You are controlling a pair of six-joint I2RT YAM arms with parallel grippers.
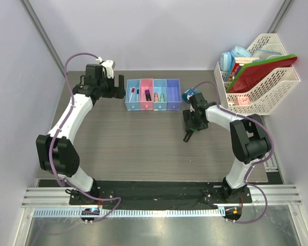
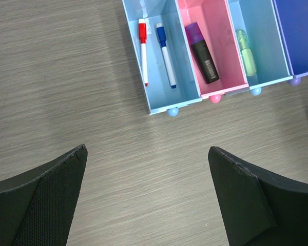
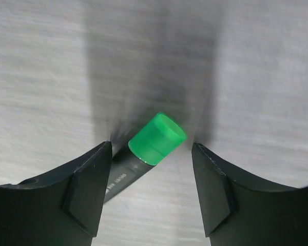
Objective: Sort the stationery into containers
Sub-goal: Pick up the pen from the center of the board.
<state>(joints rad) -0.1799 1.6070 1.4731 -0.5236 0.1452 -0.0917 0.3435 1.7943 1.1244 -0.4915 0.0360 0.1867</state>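
The row of four containers (image 1: 153,95) stands at the back middle of the table. In the left wrist view the first light blue bin (image 2: 159,105) holds a red-capped pen (image 2: 143,48) and a blue-capped pen (image 2: 165,54). The pink bin (image 2: 223,46) holds a purple highlighter (image 2: 203,54). The second light blue bin (image 2: 269,41) holds a pale-green bit (image 2: 246,51). My left gripper (image 2: 147,149) is open and empty over bare table, left of the bins (image 1: 117,86). My right gripper (image 3: 152,145) is open around a green-capped black highlighter (image 3: 156,138) lying on the table. A round blue roll (image 1: 188,95) sits right of the bins.
A big white lattice file rack (image 1: 259,97) with red and green folders stands at the back right, beside the right arm. The purple-blue bin (image 2: 300,31) is the row's right end. Walls close in on the left and the back.
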